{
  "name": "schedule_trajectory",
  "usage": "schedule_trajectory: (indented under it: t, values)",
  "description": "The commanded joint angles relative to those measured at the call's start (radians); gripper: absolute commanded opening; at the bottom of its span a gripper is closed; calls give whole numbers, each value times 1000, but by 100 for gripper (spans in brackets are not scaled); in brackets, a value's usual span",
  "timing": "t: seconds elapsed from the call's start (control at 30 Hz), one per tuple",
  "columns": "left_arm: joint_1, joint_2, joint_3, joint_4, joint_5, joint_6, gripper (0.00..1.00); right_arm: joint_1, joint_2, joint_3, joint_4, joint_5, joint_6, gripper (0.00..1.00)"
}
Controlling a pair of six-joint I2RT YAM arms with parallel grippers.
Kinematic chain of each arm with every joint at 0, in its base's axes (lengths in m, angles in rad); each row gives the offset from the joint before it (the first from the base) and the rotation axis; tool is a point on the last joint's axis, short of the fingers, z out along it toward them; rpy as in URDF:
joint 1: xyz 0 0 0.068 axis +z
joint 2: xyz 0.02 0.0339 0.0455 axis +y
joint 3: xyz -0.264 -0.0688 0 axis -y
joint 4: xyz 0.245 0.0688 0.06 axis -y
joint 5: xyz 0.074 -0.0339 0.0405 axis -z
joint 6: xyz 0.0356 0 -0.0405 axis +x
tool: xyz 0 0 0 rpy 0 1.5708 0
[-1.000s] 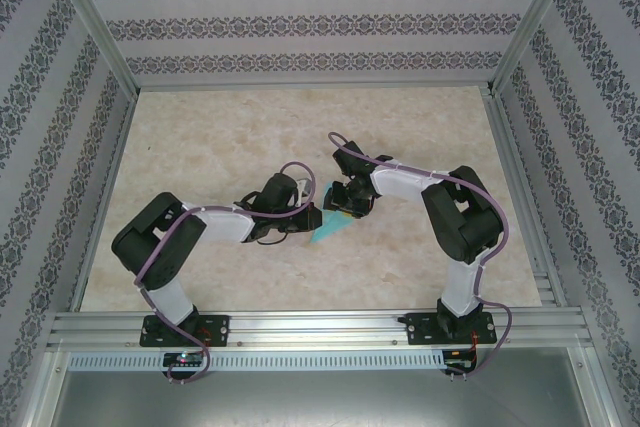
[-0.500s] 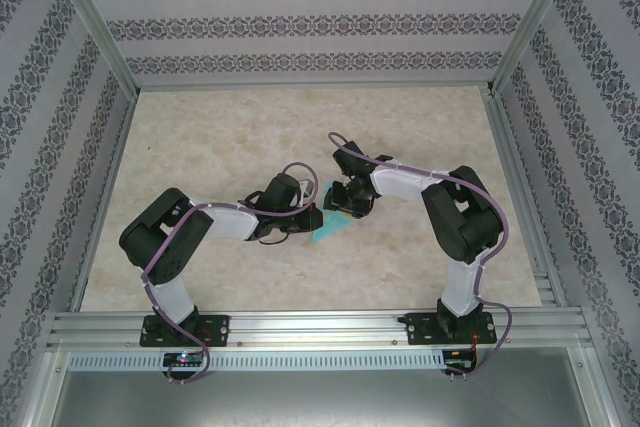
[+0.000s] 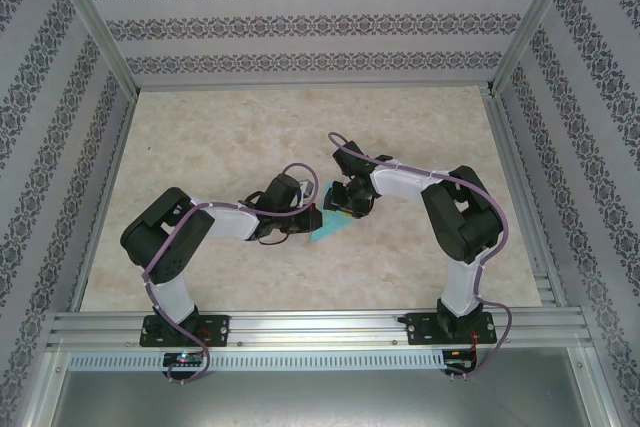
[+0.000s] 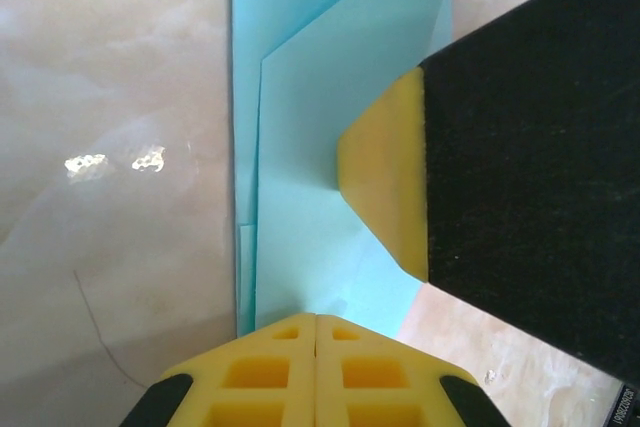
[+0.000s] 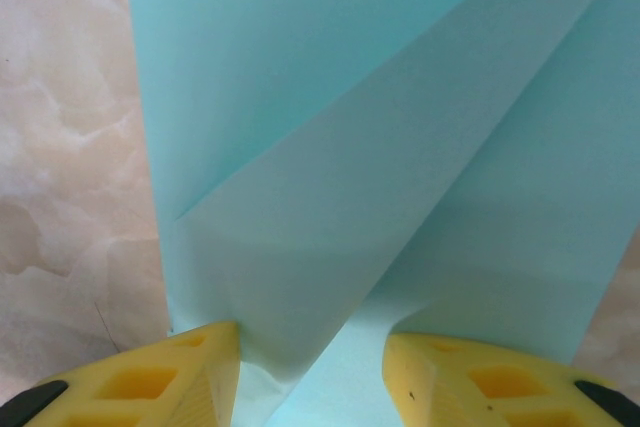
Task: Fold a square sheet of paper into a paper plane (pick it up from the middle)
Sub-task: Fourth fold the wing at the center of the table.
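While left jaws sit closed, right jaws parted (neither gripping), the turquoise paper plane shows layered folds.

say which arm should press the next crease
Left, likely: the left gripper is shut into one blunt tip at the edge of the paper; the right gripper stands over it, jaws apart.

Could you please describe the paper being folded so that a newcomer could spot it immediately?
Look at the middle of the beige marbled table. There, between the left pincer and the right pincer, lies the paper, folded into layers with a pointed end. It is the only turquoise thing there, flat and thin beside the black and yellow hardware.
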State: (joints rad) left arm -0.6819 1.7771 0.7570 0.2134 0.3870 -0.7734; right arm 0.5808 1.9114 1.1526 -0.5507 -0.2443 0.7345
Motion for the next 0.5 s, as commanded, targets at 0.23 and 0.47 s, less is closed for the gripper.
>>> schedule_trajectory:
  t: [0.23,0.47]
  values:
    - [3,28,9,-88,-18,-17,6,21,166,-74,-40,67,-1,47]
    - [2,40,7,-134,-35,-21,6,15,18,-44,-18,17,-1,48]
